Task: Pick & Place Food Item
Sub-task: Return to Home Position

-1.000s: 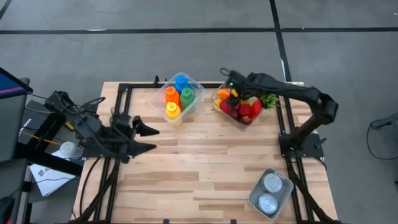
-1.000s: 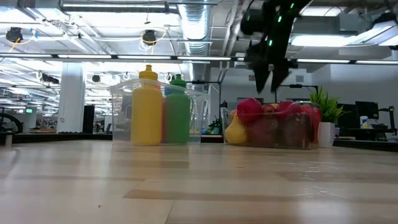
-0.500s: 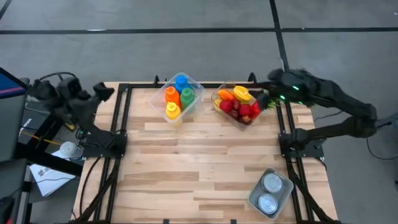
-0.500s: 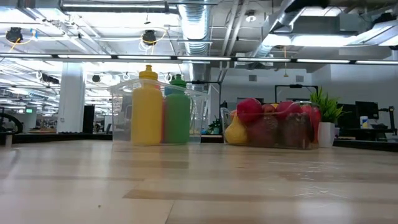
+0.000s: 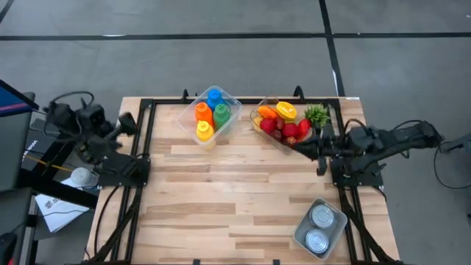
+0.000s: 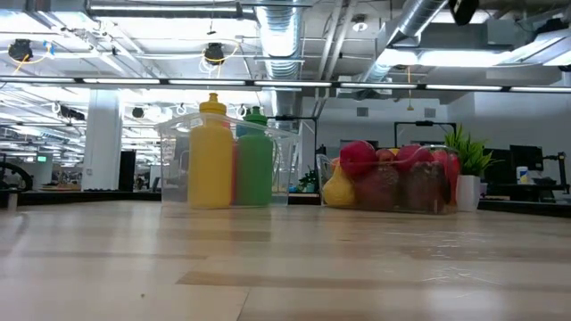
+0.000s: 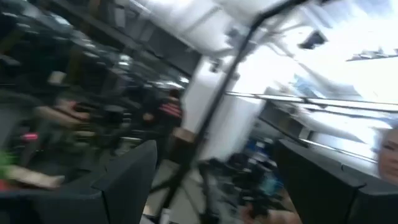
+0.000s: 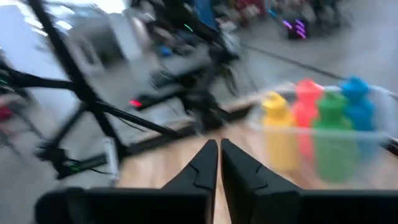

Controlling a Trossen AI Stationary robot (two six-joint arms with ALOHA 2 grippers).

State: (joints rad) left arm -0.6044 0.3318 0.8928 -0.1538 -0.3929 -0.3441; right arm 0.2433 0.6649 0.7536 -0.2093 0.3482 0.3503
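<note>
Now the right gripper (image 8: 219,144) hangs at the table's right edge, fingers pressed nearly together, nothing held — the red fruit (image 5: 288,131) lies piled in the right transparent bin (image 5: 255,122). Left gripper (image 7: 214,149), spread wide and empty, waits far left. Risk: the right arm folds near the bin — a stray swing could clip its wall.

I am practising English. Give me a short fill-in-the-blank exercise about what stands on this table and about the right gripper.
1. The can bin, standing apart from the other two, holds ____ cans.
2. In the bottle bin, the bottle lowest in the high view is coloured ____.
3. In the high view, the fruit bin stands to the ____ of the bottle bin.
4. In the right wrist view, the right gripper has its fingers ____ (open or shut).

Missing words: two; yellow; right; shut.
</note>
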